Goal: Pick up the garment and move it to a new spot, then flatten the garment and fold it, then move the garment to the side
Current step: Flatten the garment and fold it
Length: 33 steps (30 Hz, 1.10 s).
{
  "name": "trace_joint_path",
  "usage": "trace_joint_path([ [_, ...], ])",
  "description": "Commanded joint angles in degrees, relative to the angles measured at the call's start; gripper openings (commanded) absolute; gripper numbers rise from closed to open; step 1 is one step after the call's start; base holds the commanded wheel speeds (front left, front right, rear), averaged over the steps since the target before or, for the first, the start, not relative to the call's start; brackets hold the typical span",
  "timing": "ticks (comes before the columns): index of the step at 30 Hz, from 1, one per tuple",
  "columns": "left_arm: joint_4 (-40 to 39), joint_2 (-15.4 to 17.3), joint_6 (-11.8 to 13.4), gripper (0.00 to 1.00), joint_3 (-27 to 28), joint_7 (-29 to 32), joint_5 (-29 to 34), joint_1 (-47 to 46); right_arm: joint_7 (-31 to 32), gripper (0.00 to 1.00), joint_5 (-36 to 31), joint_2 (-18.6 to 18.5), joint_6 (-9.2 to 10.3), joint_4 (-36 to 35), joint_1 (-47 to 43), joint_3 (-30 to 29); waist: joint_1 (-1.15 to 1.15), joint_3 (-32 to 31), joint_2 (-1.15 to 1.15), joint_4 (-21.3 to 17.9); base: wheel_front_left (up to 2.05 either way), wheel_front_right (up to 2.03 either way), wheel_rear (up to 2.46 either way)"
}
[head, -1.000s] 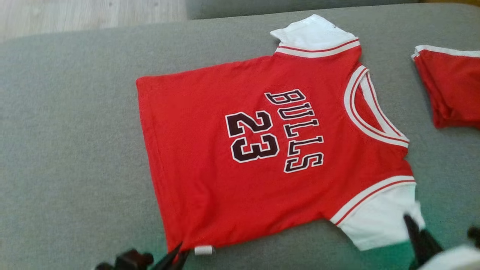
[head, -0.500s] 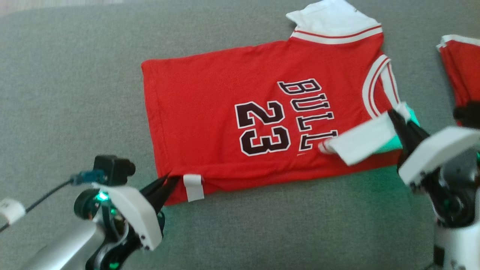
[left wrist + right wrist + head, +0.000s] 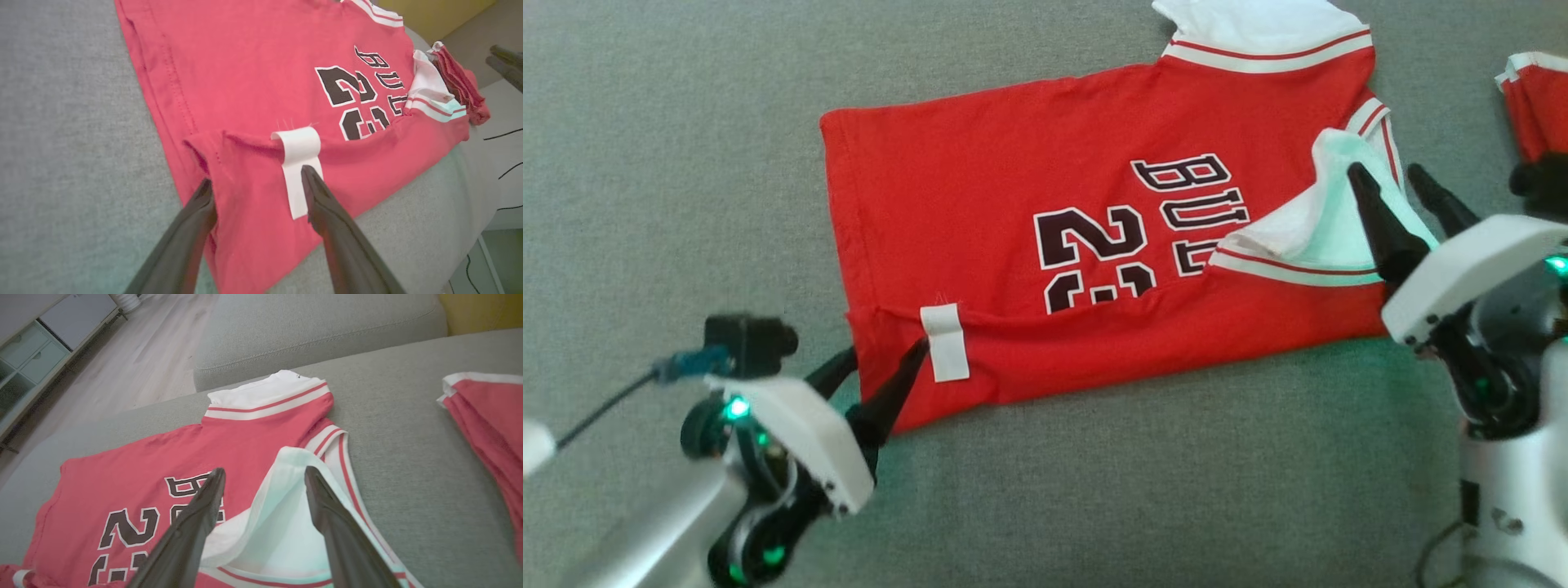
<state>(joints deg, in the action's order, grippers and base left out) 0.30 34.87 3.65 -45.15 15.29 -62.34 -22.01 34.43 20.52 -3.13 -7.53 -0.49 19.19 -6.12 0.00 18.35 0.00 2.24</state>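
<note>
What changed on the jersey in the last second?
Both pincers carried the near edge of the red BULLS 23 jersey away from the robot, over its print, then let go: left pincer off the hem corner, right pincer off the white near sleeve. Both now open. The far white sleeve and second red garment on the grey cushion stayed put.

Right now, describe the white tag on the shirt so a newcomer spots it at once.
On the grey sofa lies a red shirt, its near edge folded over. A small white tag sits on that folded strip, near its left end. Unlike the white sleeves, it is narrow and has no red stripe.
</note>
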Motion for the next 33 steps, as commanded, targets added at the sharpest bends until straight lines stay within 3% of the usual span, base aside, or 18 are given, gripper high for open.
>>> trace_joint_path([
  [1, -3.1, 2.7, 1.3, 1.0, 3.4, -1.8, -0.7, 1.9, -0.6, 1.0, -1.0, -2.5, 0.04, -3.9, -1.2, 1.5, 0.0, 0.0, 0.0, 0.0, 0.0, 0.0, 0.0],
  [5, -4.7, 2.6, 3.2, 1.0, 3.7, -3.6, -1.7, 5.7, -0.3, 1.0, -4.3, -7.6, 0.04, -5.3, -5.4, 1.2, 0.0, 0.5, 0.0, 0.5, 0.0, 0.0, 0.0],
  [9, -4.6, 1.6, 3.5, 1.0, 3.7, -4.2, -2.3, 6.5, 0.5, 1.0, -7.4, -11.2, 0.04, -4.7, -7.4, 1.1, 0.0, 1.1, 0.0, 0.8, 0.0, 0.0, 0.0],
  [16, -2.7, -0.5, 2.6, 1.0, 2.8, -3.5, -3.0, 5.5, 5.8, 1.0, -9.5, -14.8, 0.04, -1.3, -8.8, 2.5, 0.0, 2.6, 0.0, 1.2, 0.0, 0.0, 0.0],
  [26, -0.8, -2.2, 0.5, 1.0, 0.0, -0.8, -3.2, 4.5, 13.0, 1.0, -5.0, -17.4, 0.04, -0.3, -10.1, 5.3, 0.0, 3.3, 0.0, 1.3, 0.0, 0.0, 0.0],
  [27, -0.7, -2.3, 0.2, 0.94, -0.3, -0.4, -3.4, 4.5, 13.8, 1.0, -4.2, -17.4, 0.04, -0.1, -10.3, 5.4, 0.0, 3.3, 0.0, 1.3, 0.0, 0.0, 0.0],
  [28, -0.6, -2.4, -0.1, 0.53, -0.6, -0.1, -3.6, 4.5, 14.7, 1.0, -3.3, -17.3, 0.04, 0.0, -10.5, 5.6, 0.0, 3.3, 0.0, 1.2, 0.0, 0.0, 0.0],
  [29, -0.5, -2.5, -0.3, 0.02, -0.7, 0.2, -3.8, 4.4, 15.3, 0.45, -2.3, -17.1, 0.04, 0.1, -10.6, 5.5, 0.0, 3.2, 0.0, 1.2, 0.0, 0.0, 0.0],
  [30, -0.3, -2.6, -0.6, 0.0, -0.8, 0.4, -3.9, 4.3, 15.5, 0.0, -1.5, -16.7, 0.04, 0.2, -10.5, 5.0, 0.0, 3.1, 0.0, 1.2, 0.0, 0.0, 0.0],
  [33, 0.3, -2.0, -1.4, 0.0, 0.0, 0.8, -5.1, 3.9, 16.9, 0.0, 1.1, -16.4, 0.04, 0.3, -10.5, 4.0, 0.0, 2.3, 0.0, 1.3, 0.0, 0.0, 0.0],
])
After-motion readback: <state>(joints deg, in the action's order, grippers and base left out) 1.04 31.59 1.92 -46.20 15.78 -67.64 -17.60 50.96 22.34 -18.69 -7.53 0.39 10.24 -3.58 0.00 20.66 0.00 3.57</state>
